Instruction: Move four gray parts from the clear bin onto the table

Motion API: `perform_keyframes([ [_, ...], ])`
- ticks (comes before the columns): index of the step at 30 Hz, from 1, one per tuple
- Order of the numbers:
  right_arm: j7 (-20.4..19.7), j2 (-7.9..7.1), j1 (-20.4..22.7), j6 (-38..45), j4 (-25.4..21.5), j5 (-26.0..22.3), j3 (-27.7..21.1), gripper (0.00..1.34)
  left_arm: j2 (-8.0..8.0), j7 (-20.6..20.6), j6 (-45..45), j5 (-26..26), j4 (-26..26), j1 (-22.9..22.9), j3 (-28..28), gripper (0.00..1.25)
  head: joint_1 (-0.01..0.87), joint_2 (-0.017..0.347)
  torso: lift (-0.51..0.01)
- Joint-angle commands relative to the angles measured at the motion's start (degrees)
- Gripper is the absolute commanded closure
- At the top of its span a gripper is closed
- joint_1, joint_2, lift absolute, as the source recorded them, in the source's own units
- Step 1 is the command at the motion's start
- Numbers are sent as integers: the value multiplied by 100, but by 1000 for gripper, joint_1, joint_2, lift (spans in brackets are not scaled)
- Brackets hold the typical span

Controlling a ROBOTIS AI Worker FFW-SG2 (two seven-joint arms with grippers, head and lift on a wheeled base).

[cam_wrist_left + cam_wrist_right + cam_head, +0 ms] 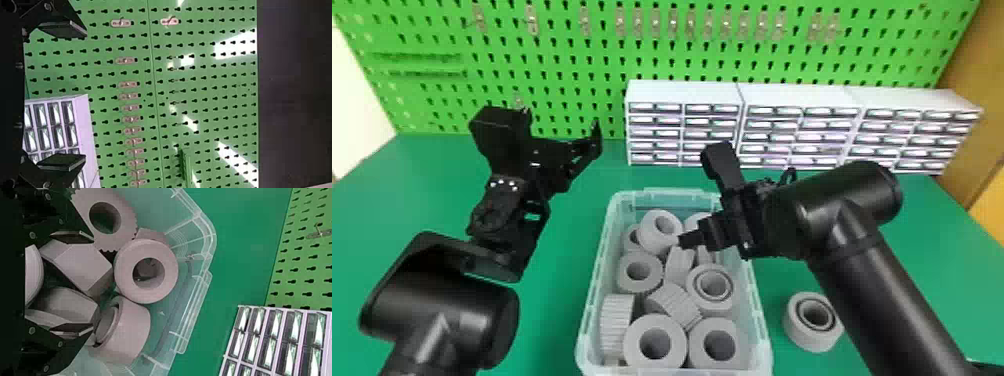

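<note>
- Nearest you, two round gray parts (634, 345) sit side by side in the clear bin (590, 300), holes facing up; a ridged gray part (617, 322) lies by its left wall.
- Just right of the bin, you have one gray part (807, 341) out on the green surface (557, 310), hole up, a ring inside it, beside your right arm (882, 280).
- More gray parts fill the bin toward its far end, heaped and tilted various ways.
- Your right hand (688, 239) is over the far half of the bin, fingers spread above the heap. You can't tell whether they touch a part.
- Your left hand (562, 124) is up left of the bin, above the surface, fingers wide apart, nothing between them.
- Past the bin, white drawer units (682, 91) stand in a row at the back of the surface, center to right.
- Farthest from you: green pegboard (557, 64), small metal hooks (584, 22) along its upper part.
</note>
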Motion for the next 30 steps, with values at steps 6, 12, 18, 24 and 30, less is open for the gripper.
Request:
perform_keyframes([
  [6, 0, 0, -11, 0, 9, -3, 10, 473, -1, 0, 0, 1, 0, -1, 1, 163, 678, 34, -50],
  [12, 0, 0, -11, -88, 71, -38, 10, 473, -1, 0, 0, -8, 0, -1, 1, 165, 678, 34, -50],
  [18, 0, -9, -46, -325, 158, -55, 45, 472, -1, 0, 0, 1, 0, -1, 1, 167, 678, 34, -50],
  [24, 9, -26, -134, -712, 475, -205, 186, 472, -1, 0, 0, 1, 0, -1, -8, 167, 678, 34, -50],
  [30, 466, 0, -310, -1353, 1081, -214, 370, 472, -1, 0, 0, 1, 9, -1, -8, 167, 678, 34, -50],
])
